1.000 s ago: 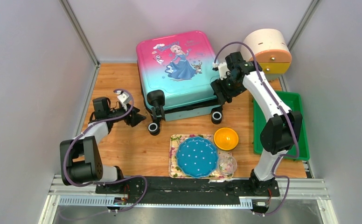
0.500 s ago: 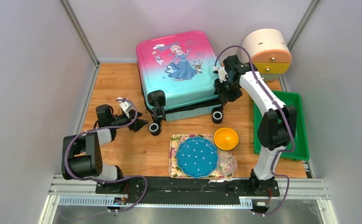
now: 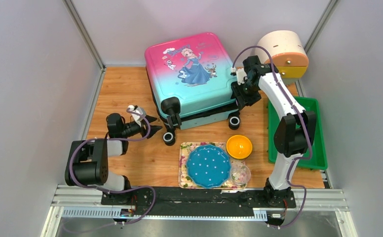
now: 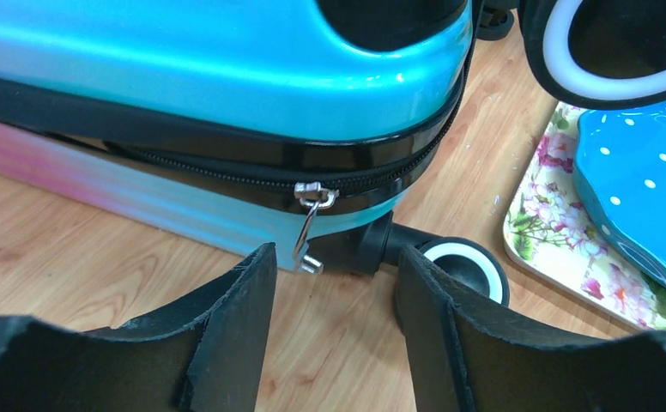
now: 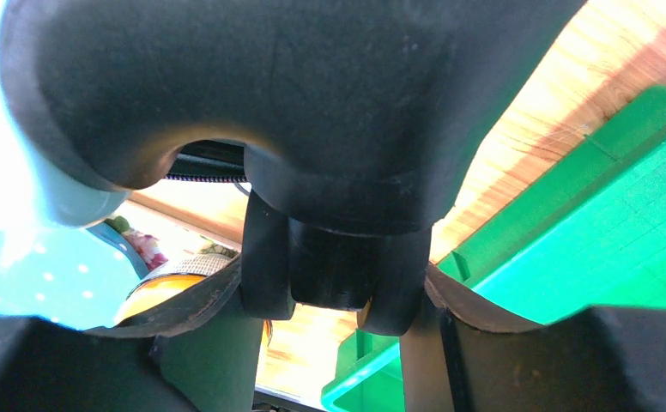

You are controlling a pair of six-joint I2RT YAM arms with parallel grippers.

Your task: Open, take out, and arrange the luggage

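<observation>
The luggage (image 3: 192, 74), pink-to-turquoise with a cartoon girl, lies flat at the back of the table, zipper partly undone and the shells slightly apart. My left gripper (image 3: 150, 126) is open and low on the table by its front-left corner. In the left wrist view the gripper (image 4: 334, 257) faces the silver zipper pull (image 4: 311, 225) hanging from the black zipper trim, not touching it. My right gripper (image 3: 242, 94) is at the luggage's right front corner. In the right wrist view the gripper (image 5: 338, 292) is shut on a black wheel (image 5: 338, 266) of the luggage.
A green tray (image 3: 313, 106) lies at the right edge. A round cream drawer cabinet (image 3: 283, 52) stands at the back right. A floral tray (image 3: 183, 165) with a blue dotted plate (image 3: 208, 165), an orange bowl (image 3: 239, 146) and a clear bowl (image 3: 240, 174) sit in front.
The luggage has turned and slid a little to the right with my right gripper on its wheel. My left gripper has moved nearer and lower, toward the front-left corner.
</observation>
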